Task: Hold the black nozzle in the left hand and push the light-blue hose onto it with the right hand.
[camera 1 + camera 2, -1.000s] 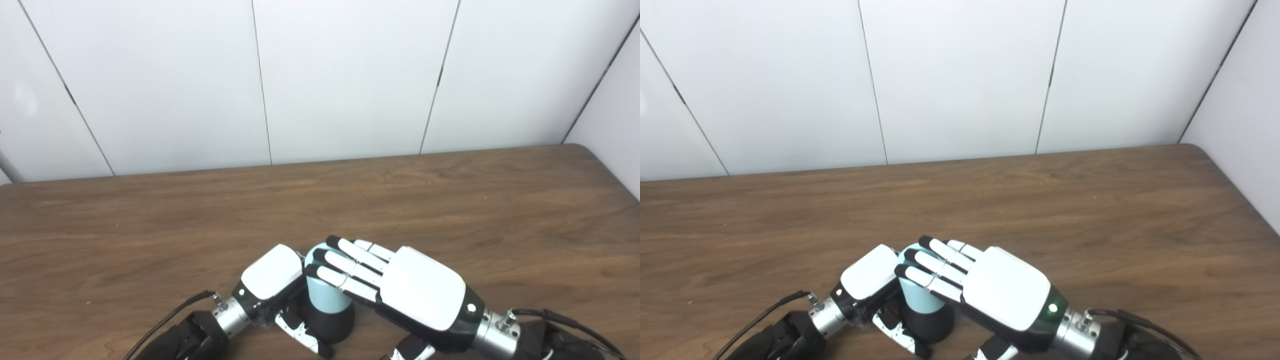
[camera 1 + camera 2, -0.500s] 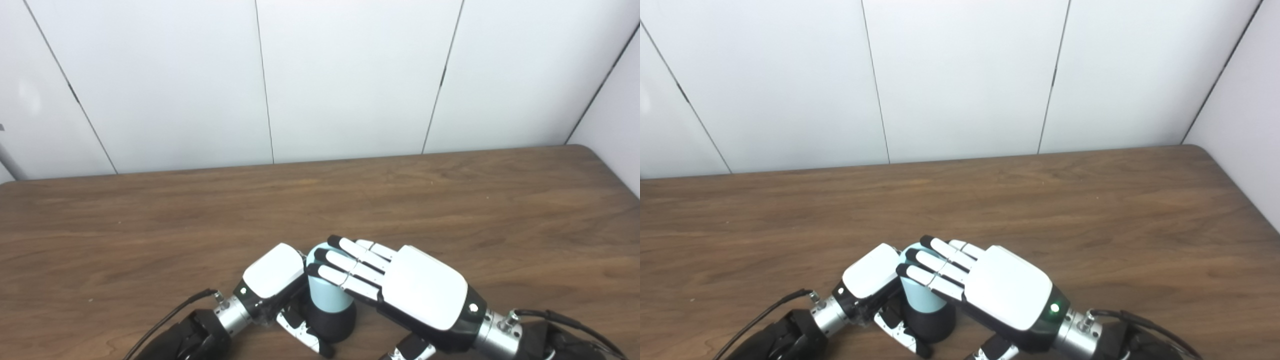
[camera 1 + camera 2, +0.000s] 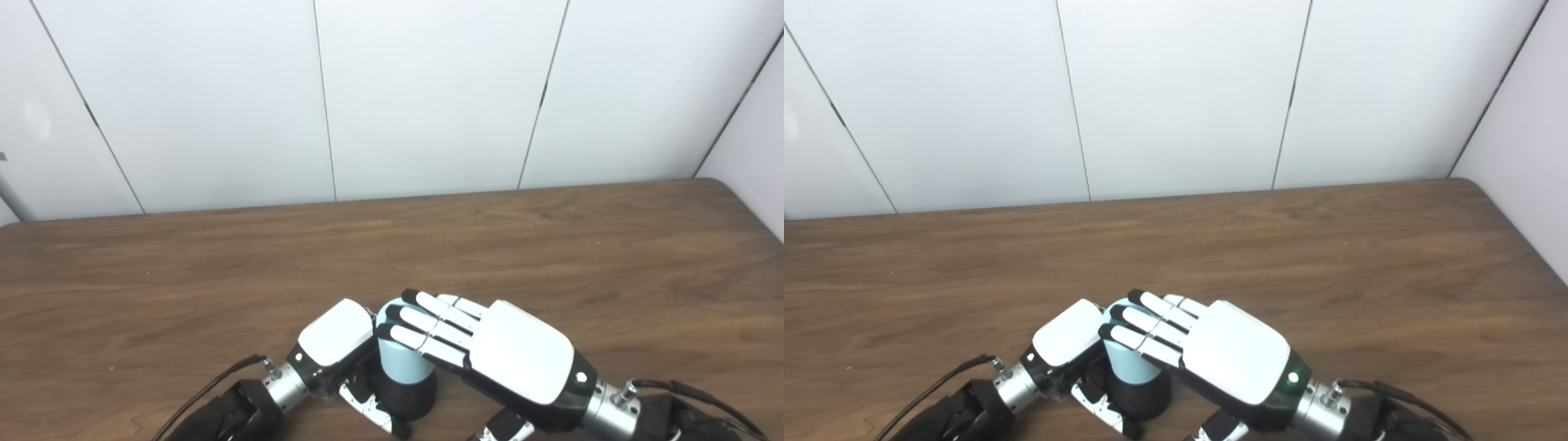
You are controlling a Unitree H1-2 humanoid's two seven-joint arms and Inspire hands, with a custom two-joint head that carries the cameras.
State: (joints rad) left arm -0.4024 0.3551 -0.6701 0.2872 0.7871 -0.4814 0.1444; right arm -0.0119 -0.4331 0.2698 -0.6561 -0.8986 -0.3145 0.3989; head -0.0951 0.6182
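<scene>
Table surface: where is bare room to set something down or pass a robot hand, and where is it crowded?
The wooden table is bare from the wall back edge to the hands, and along both the left and right sides. Crowding is only at the near-centre edge, where the left robot hand and right robot hand flank the light-blue hose on the black nozzle.

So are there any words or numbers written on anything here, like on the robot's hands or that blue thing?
None: no words, labels, brands or numbers can be read in either view.
The light-blue hose and black nozzle are plain.
The left hand and right hand have blank white shells; the right one shows only a small green light in the right eye view.
The table and the wall panels carry no writing.
</scene>
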